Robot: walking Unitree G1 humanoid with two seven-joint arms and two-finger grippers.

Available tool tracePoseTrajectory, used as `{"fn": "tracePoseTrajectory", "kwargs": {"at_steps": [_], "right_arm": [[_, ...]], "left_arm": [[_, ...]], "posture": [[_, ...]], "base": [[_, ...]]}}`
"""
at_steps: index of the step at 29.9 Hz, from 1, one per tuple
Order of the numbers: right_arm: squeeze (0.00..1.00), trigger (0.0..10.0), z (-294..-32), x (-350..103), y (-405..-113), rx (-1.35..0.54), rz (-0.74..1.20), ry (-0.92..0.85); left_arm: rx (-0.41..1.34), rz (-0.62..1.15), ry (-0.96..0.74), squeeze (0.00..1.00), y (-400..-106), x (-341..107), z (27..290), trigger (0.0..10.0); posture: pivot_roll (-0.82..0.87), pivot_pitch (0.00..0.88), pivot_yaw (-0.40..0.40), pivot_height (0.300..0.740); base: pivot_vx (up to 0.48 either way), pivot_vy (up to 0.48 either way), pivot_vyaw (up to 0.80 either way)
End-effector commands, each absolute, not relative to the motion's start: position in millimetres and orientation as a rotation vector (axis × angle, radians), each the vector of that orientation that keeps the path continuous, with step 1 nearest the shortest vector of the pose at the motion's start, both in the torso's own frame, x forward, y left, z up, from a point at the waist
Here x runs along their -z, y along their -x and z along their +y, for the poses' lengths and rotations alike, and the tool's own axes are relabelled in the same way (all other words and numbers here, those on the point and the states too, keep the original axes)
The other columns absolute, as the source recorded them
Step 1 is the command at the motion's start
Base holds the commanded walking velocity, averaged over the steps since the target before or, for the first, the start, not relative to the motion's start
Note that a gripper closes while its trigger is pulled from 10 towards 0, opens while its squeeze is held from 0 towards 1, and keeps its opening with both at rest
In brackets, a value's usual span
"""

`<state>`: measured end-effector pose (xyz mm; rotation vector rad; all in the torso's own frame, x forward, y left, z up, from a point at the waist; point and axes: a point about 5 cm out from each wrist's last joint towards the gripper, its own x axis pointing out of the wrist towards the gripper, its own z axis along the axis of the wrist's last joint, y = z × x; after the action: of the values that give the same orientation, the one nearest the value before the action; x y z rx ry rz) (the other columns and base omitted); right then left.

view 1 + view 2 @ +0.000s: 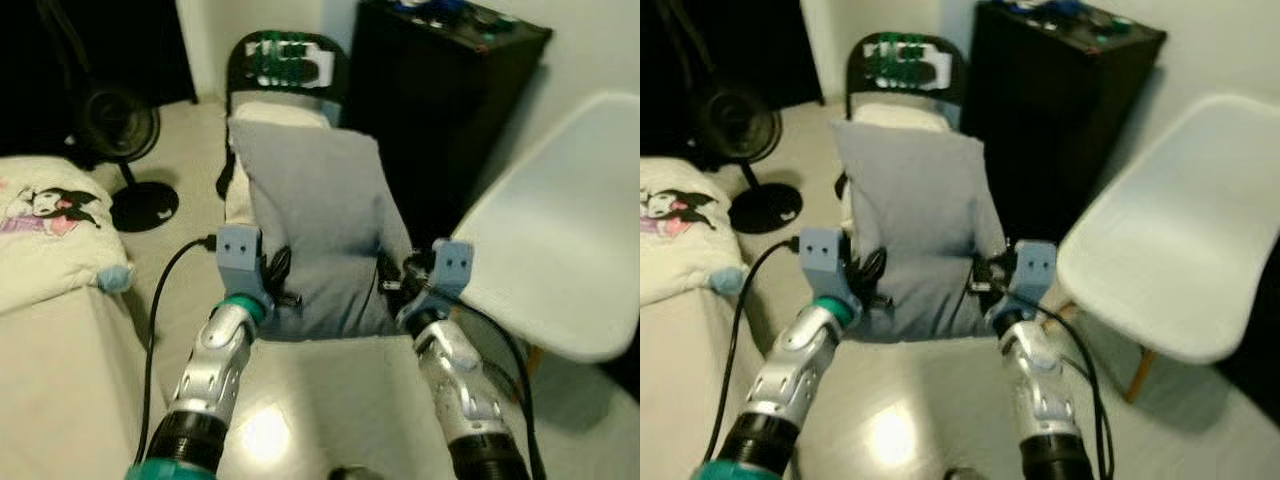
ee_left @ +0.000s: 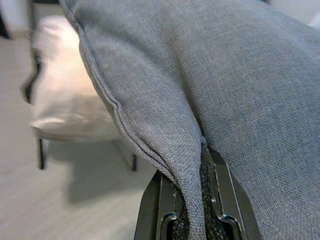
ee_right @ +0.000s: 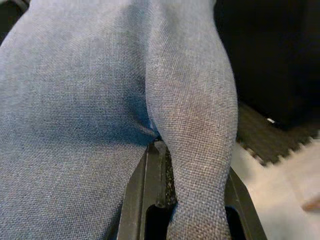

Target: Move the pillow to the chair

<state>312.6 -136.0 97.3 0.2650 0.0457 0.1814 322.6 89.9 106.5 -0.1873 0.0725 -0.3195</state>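
Grey pillow point(image 1: 318, 215) held aloft before black chair point(image 1: 285, 62), above its pale seat cushion point(image 2: 65, 100). Left gripper point(image 2: 192, 200) and right gripper point(image 3: 187, 200) each pinched shut on bunched fabric at lower corners. We judge pillow light, soft, sagging; corner folds grip best.

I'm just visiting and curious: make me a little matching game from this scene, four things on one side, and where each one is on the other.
Things:
1. grey pillow
2. white chair
3. black fan
4. black chair with cream cushion

Places:
A. on the floor at the robot's far left
B. straight ahead, behind the pillow
C. pinched by the left end effector and right end effector
D. at the robot's right

Pairs: 1-C, 2-D, 3-A, 4-B
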Motion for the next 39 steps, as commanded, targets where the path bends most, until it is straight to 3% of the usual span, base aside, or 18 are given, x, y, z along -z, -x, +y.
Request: {"fn": "tracePoseTrajectory", "kwargs": {"at_steps": [1, 17, 39], "right_arm": [[0.00, 10.0, -135.9, -111.7, -315.4, -0.178, -0.018, -0.267], [0.00, 10.0, -144.8, -107.3, -311.0, -0.144, -0.003, -0.251], [0.00, 10.0, -141.1, -102.7, -306.8, -0.134, 0.013, -0.239]], "left_arm": [[0.372, 0.051, 0.195, 0.00, -321.1, -111.4, 82.8, 10.0], [0.451, 0.060, 0.169, 0.00, -319.8, -113.2, 77.5, 10.0], [0.431, -0.004, 0.138, 0.00, -322.4, -120.5, 82.2, 10.0]], "posture": [[-0.04, 0.000, 0.082, 0.740], [-0.04, 0.000, 0.085, 0.740], [-0.04, 0.000, 0.114, 0.740]], "base": [[0.000, 0.000, -0.80], [0.000, 0.000, -0.80], [0.000, 0.000, -0.80]]}}
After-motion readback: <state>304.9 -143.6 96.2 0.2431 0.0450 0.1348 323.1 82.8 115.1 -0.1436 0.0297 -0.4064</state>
